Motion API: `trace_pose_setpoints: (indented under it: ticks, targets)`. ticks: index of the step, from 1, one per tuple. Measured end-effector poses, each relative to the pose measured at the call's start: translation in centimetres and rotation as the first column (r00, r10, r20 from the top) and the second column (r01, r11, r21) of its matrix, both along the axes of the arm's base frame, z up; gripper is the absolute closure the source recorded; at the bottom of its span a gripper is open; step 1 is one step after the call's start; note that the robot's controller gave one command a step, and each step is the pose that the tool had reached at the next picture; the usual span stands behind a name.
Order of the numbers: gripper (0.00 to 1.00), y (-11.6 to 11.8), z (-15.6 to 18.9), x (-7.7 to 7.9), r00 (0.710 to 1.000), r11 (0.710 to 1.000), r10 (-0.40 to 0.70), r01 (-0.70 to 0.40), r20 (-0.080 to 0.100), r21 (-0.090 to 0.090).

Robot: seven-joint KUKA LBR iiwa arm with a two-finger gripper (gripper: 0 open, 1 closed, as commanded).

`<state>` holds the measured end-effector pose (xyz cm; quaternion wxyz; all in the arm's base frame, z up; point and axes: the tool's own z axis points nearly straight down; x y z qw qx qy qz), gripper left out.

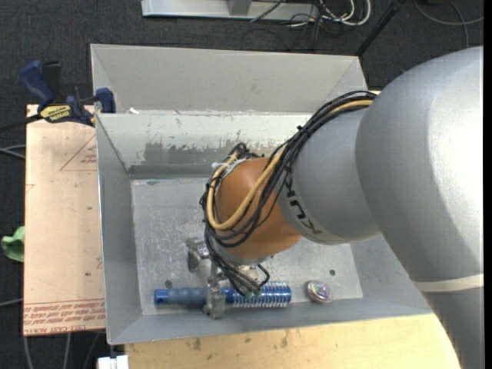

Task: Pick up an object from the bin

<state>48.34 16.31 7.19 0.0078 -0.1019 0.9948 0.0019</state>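
My gripper (216, 304) is down at the bin's near wall, below the orange cover, with its metal tip on a long blue brush (265, 294). The brush lies along the front edge of the bin floor, its smooth blue handle to the left and its ribbed blue bristle part to the right of the tip. The gripper's body hides the middle of the brush. A small round shiny thing (318, 291), pinkish and silver, lies on the floor just right of the brush's end.
The big grey arm comes in from the right and covers the bin's right side. Cables loop round the orange cover on the wrist. Bare grey floor lies to the left and behind the gripper.
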Motion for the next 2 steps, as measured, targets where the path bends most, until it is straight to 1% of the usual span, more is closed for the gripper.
trace_pose_setpoints:
  ticks: [1, 2]
  targets:
    - [1.0, 0.0, -0.2, -0.4, 1.0, 1.0, 0.003, -0.003, -0.015, -0.004]
    - [1.0, -3.2, 12.6, 2.4, 1.0, 1.0, 0.024, -0.024, -0.005, -0.003]
